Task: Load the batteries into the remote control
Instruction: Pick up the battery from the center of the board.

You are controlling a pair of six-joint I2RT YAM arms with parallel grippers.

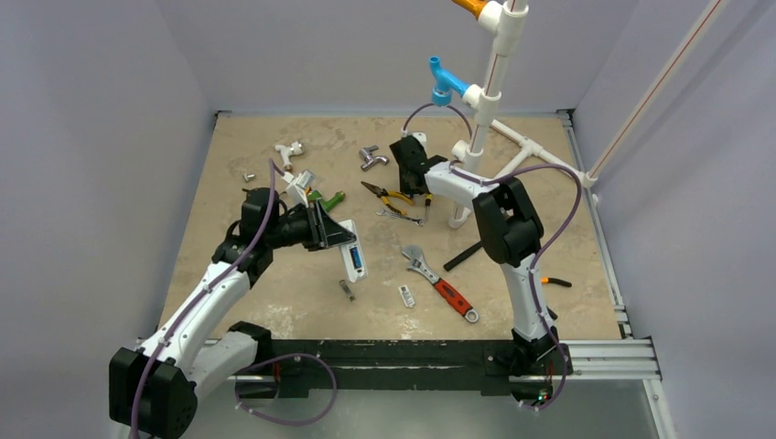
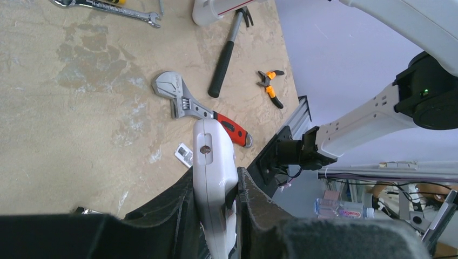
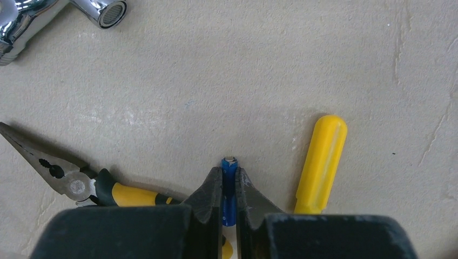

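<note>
The left gripper (image 2: 216,186) was clamped on the white remote control (image 1: 353,259), held off the table (image 1: 274,302), with blue showing in its back recess. The right gripper (image 3: 229,174) pinched a small blue, silver-capped battery (image 3: 229,163) between pliers (image 3: 65,183) and a yellow handle (image 3: 321,162).

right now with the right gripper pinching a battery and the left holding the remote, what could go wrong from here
1. The right gripper grips the battery only across its slim body, so it could twist or slip on the lift.
2. The pliers and yellow handle lie close by and might get dragged.
3. The left gripper holds the remote control by one end, so pushing a cell in may lever it loose.
</note>
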